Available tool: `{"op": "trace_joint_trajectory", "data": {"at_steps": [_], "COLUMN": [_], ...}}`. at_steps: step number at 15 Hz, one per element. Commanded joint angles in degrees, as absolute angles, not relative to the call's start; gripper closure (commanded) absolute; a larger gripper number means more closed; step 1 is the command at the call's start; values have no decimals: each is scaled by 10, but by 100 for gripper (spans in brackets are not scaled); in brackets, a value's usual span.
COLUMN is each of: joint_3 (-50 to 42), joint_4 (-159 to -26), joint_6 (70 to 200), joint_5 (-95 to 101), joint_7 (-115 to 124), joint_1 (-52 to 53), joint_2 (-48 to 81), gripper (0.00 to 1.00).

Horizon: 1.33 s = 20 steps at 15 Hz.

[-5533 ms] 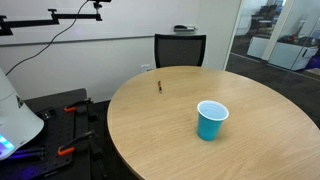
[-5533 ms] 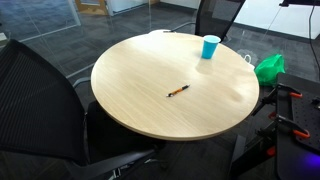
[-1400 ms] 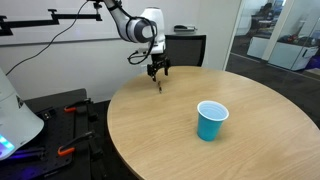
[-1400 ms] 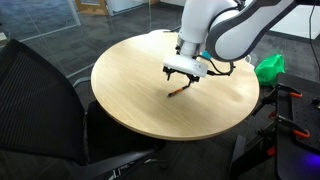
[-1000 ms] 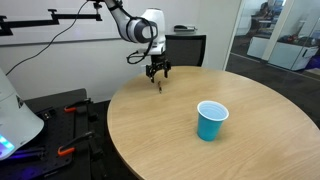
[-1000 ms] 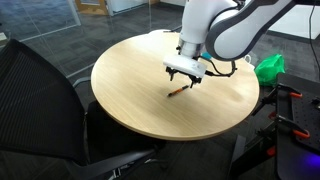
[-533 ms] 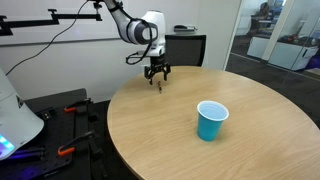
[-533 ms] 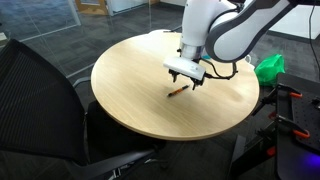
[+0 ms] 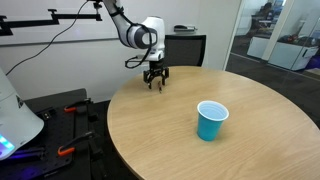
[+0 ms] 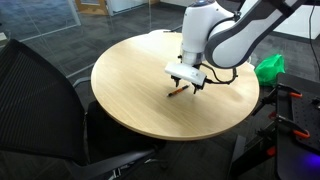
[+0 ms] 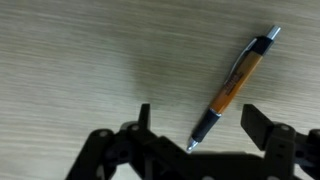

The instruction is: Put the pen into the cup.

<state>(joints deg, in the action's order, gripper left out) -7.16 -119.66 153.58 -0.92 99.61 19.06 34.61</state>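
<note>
The pen [image 11: 232,88], orange-brown with a dark grip and a silver tip, lies flat on the round wooden table [image 9: 240,150]. In the wrist view its tip end lies between my two open fingers [image 11: 197,122], which do not touch it. In both exterior views my gripper [image 9: 157,80] [image 10: 186,84] hangs low over the pen [image 10: 177,91], close to the tabletop. The light blue cup [image 9: 211,121] stands upright and empty, well away from my gripper. The cup itself is hidden behind my arm in an exterior view.
A black office chair [image 9: 180,48] stands behind the table. Another black chair [image 10: 40,110] stands at its near side. A green object [image 10: 268,68] sits beside the table. Clamps and gear [image 9: 70,110] lie on a black platform beside the table.
My gripper has come down lower over the pen over the last second and a half. Pen and cup have not moved.
</note>
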Motion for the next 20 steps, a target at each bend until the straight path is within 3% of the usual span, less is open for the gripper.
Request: {"op": "trace_joint_trajectory", "data": {"at_steps": [1, 9, 20], "joint_3": [-76, -78, -129], "joint_4": [-1190, -1191, -1235], "joint_6": [1532, 1533, 1524], "joint_5": [-5, -3, 71], "joint_7": [1018, 1019, 1050], "joint_1": [196, 198, 238], "joint_2": [352, 351, 267], "gripper": [40, 99, 96]}}
